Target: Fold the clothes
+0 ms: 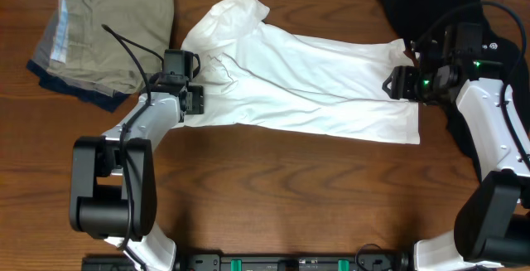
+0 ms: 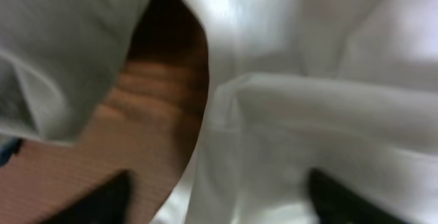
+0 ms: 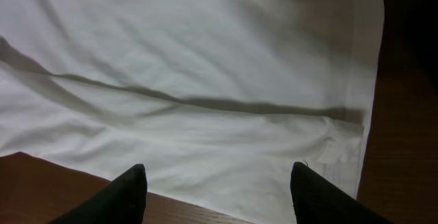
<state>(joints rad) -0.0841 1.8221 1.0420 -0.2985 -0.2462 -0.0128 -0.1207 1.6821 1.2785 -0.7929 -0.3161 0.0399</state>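
Note:
The clothes, a white T-shirt (image 1: 315, 80), lies rumpled across the back half of the wooden table, its sleeve end to the left and its hem to the right. My left gripper (image 1: 197, 82) hangs over the sleeve end with its jaws wide open. In the left wrist view the blurred white cloth (image 2: 328, 101) lies under and between the dark fingers (image 2: 109, 198), and the gripper (image 2: 222, 200) grips nothing. At the hem end my right gripper (image 1: 396, 83) is open too. The right wrist view shows the gripper (image 3: 219, 186) well above the shirt's edge (image 3: 191, 59), holding nothing.
A stack of folded khaki, grey and navy clothes (image 1: 108, 39) sits at the back left, close to the left arm. A black garment (image 1: 431, 2) lies at the back right, under and behind the right arm. Bare wooden table (image 1: 273, 196) lies in front of the shirt.

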